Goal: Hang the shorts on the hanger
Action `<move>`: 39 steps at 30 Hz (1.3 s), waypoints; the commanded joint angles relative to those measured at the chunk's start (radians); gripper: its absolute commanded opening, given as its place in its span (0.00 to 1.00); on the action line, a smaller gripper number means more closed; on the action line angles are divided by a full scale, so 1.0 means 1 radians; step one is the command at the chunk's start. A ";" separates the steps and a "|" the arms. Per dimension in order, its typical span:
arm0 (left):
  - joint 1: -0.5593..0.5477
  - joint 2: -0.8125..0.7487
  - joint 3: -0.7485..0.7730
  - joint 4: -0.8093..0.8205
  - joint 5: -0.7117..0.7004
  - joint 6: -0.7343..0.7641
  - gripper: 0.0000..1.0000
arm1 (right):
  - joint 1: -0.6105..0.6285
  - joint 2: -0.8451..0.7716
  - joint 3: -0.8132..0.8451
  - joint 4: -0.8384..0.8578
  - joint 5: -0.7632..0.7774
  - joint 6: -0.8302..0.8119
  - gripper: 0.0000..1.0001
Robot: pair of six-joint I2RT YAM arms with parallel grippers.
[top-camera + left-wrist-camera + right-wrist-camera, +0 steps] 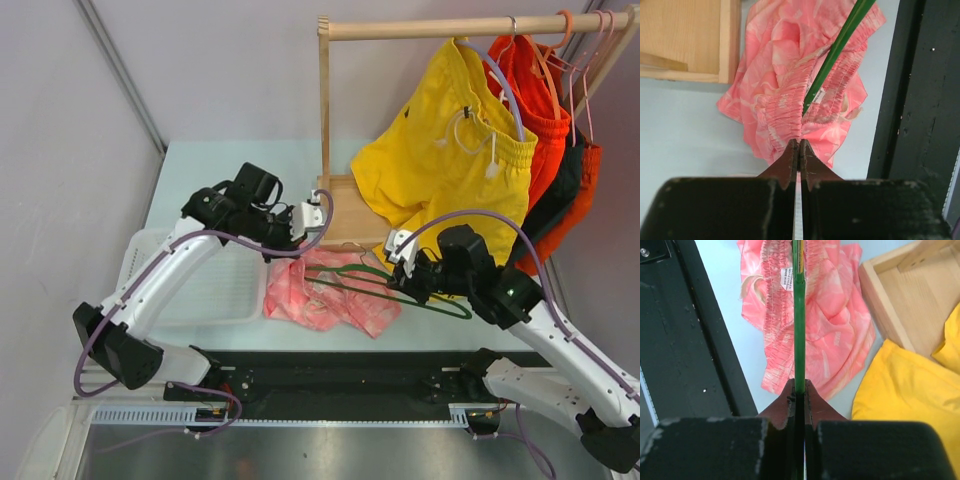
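The pink mottled shorts (330,292) lie crumpled on the table in front of the rack's wooden base. The thin green hanger (420,298) lies across them; one end of it goes into the elastic waistband (812,97). My left gripper (300,250) is at the far edge of the shorts, its jaws shut on the gathered waistband (790,120). My right gripper (398,272) is shut on the hanger's green bar (799,330), which runs from the jaws straight over the shorts (830,325). The hanger's hook is visible near the wooden base.
A wooden rack (324,110) at the back holds yellow shorts (450,150) on a lavender hanger, and orange-red shorts (545,120). Its wooden base (345,215) sits just behind the pink shorts. A white tray (215,290) lies at left. A black strip (340,375) runs along the near edge.
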 commanded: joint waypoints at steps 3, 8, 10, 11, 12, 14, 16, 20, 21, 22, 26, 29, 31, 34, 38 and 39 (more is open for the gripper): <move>-0.013 -0.010 0.093 -0.076 0.082 0.174 0.00 | 0.001 -0.062 -0.023 0.138 0.029 -0.052 0.00; -0.013 0.012 0.119 -0.137 0.076 0.184 0.00 | -0.008 -0.166 -0.020 0.062 0.172 -0.080 0.00; -0.013 0.032 0.134 -0.142 0.079 0.177 0.00 | -0.008 -0.200 -0.020 0.031 0.196 -0.085 0.00; -0.013 0.039 0.143 -0.142 0.090 0.167 0.00 | -0.008 -0.206 -0.020 0.025 0.197 -0.088 0.00; -0.013 0.048 0.154 -0.146 0.099 0.167 0.00 | -0.008 -0.206 -0.020 0.034 0.195 -0.085 0.00; -0.017 0.084 0.202 -0.157 0.108 0.171 0.00 | -0.008 -0.191 -0.024 0.064 0.204 -0.083 0.00; -0.027 0.123 0.258 -0.189 0.107 0.179 0.00 | -0.008 -0.168 -0.024 0.111 0.184 -0.106 0.00; -0.028 0.160 0.337 -0.185 0.105 0.164 0.00 | -0.008 -0.145 -0.026 0.125 0.028 -0.178 0.00; -0.028 0.165 0.349 -0.186 0.102 0.162 0.00 | -0.009 -0.143 -0.026 0.112 0.013 -0.187 0.00; -0.028 0.170 0.373 -0.194 0.102 0.162 0.00 | -0.008 -0.142 -0.027 0.108 -0.001 -0.203 0.00; -0.028 0.173 0.386 -0.208 0.110 0.176 0.00 | -0.008 -0.153 -0.029 0.131 -0.072 -0.212 0.00; -0.036 0.168 0.375 -0.202 0.123 0.176 0.00 | -0.005 -0.136 -0.036 0.213 -0.096 -0.175 0.00; -0.042 0.168 0.374 -0.217 0.152 0.191 0.00 | -0.006 -0.114 -0.040 0.250 -0.083 -0.152 0.00; -0.053 0.153 0.366 -0.221 0.177 0.203 0.00 | -0.005 -0.062 -0.043 0.319 -0.063 -0.090 0.00; -0.054 0.134 0.363 -0.206 0.170 0.179 0.00 | -0.005 -0.036 -0.046 0.315 -0.032 -0.066 0.00; -0.053 0.133 0.361 -0.209 0.163 0.177 0.00 | -0.016 -0.051 -0.046 0.301 -0.030 -0.086 0.00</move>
